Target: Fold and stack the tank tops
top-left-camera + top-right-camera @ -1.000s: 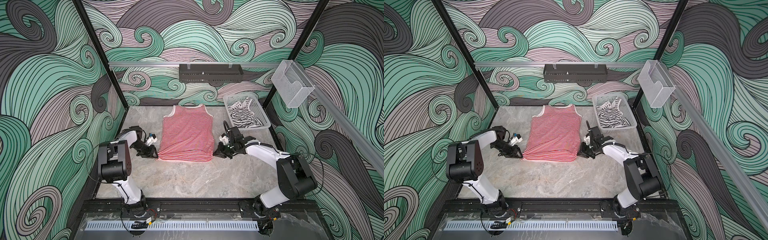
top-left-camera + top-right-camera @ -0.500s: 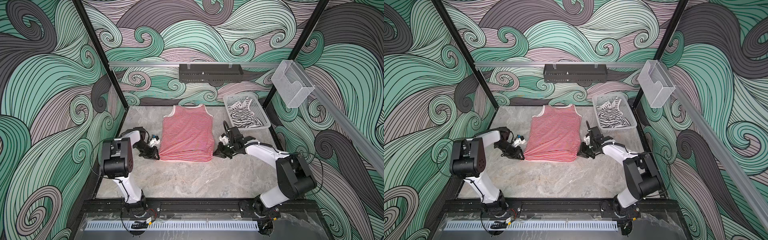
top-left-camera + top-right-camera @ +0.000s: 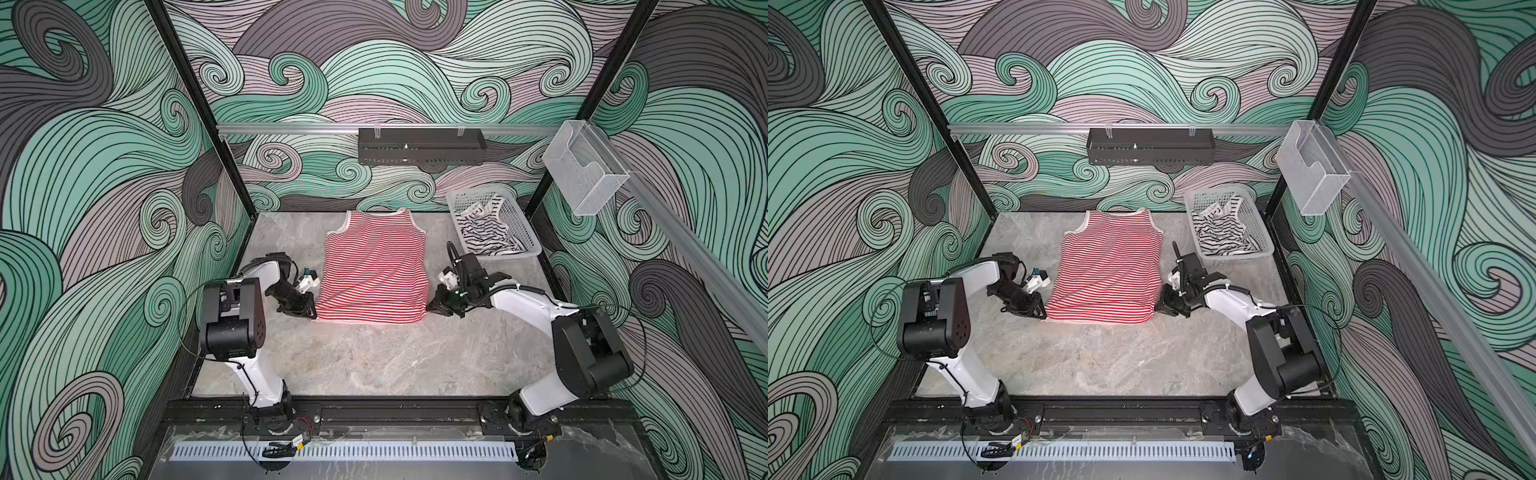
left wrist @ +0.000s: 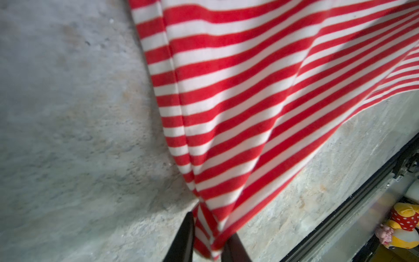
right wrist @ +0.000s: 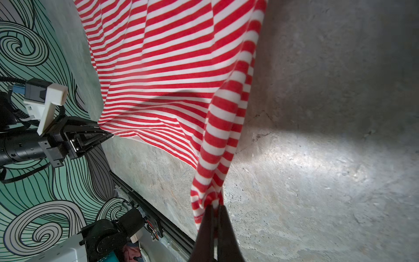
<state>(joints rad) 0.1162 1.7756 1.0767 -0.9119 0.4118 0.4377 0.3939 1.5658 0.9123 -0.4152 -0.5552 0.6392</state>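
Observation:
The red-and-white striped tank top (image 3: 374,274) (image 3: 1108,270) lies flat in the middle of the grey table, straps toward the back wall. My left gripper (image 3: 309,313) (image 3: 1040,313) sits at its near left hem corner. In the left wrist view that gripper (image 4: 209,226) is shut on bunched striped cloth (image 4: 238,90). My right gripper (image 3: 430,307) (image 3: 1158,308) is at the near right corner, and in the right wrist view it (image 5: 215,207) is shut on a pinch of cloth (image 5: 170,68). The black-striped white tank top (image 3: 486,232) (image 3: 1221,230) lies crumpled in the basket.
The white perforated basket (image 3: 521,226) (image 3: 1237,259) stands at the back right, close behind my right arm. A black rack (image 3: 419,145) hangs on the back wall. A white wire-mesh bin (image 3: 584,170) hangs on the right rail. A black frame rail (image 3: 395,409) runs along the table's front edge.
My left gripper slid right to the tank top's near left corner and its jaws closed on the cloth. The right gripper kept its hold and did not move.

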